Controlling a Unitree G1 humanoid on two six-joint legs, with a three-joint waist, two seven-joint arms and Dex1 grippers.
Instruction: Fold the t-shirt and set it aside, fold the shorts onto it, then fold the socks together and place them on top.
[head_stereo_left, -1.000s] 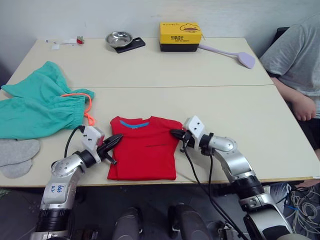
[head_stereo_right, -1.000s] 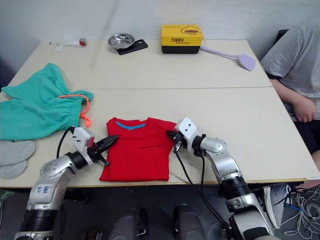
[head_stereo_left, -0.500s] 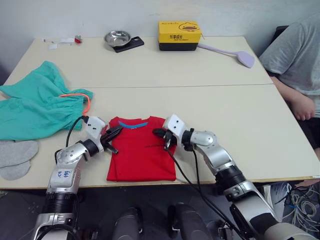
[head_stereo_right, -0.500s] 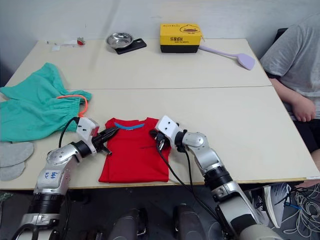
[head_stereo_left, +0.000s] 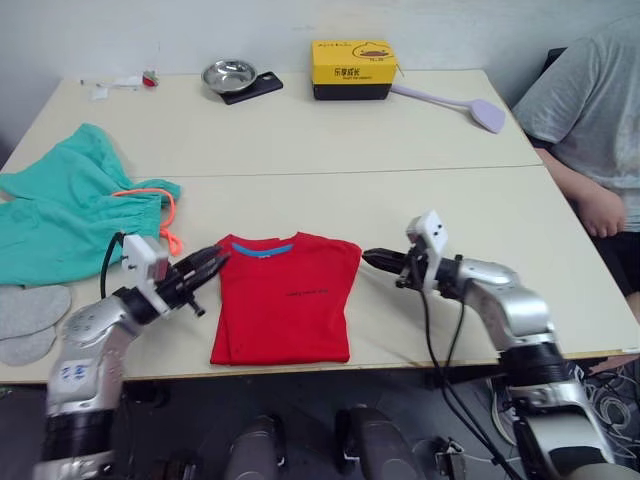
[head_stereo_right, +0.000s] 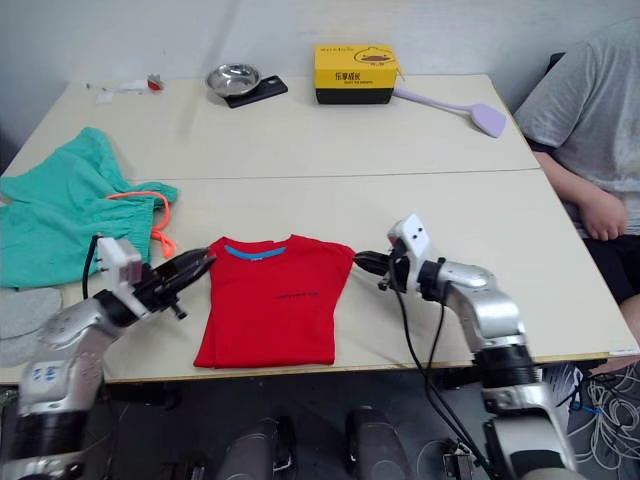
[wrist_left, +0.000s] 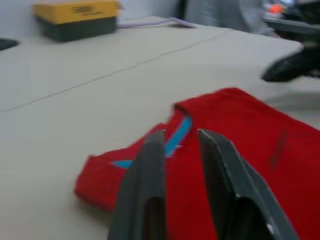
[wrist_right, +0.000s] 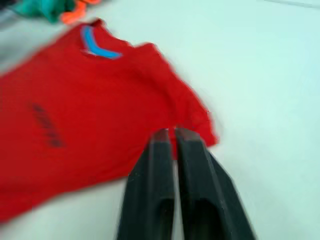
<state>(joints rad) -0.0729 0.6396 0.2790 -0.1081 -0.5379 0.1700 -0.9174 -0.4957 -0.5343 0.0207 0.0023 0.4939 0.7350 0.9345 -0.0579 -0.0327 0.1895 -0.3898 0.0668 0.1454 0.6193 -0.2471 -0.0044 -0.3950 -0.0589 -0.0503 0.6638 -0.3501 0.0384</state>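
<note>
The red t-shirt (head_stereo_left: 285, 297) lies flat near the table's front edge, sleeves folded in and blue neck band facing away from me. My left gripper (head_stereo_left: 213, 263) hovers at the shirt's left shoulder, open by a narrow gap, holding nothing; its fingers (wrist_left: 150, 165) point over the collar. My right gripper (head_stereo_left: 371, 259) is shut and empty just off the shirt's right shoulder corner, as seen past the gripper's fingers (wrist_right: 161, 150). The teal shorts (head_stereo_left: 70, 215) with the orange drawstring lie crumpled at the left. Two grey socks (head_stereo_left: 28, 322) lie at the left front edge.
At the back of the table (head_stereo_left: 480, 220) stand a yellow box (head_stereo_left: 350, 70), a metal bowl (head_stereo_left: 228, 74) on a black phone (head_stereo_left: 255, 88) and a lilac swatter (head_stereo_left: 470, 108). A person (head_stereo_left: 585, 110) sits at the right side.
My right gripper has drawn back to the right, off the shirt's chest to beside its shoulder. My left gripper has pulled back leftward from the collar. The shirt lies as before.
</note>
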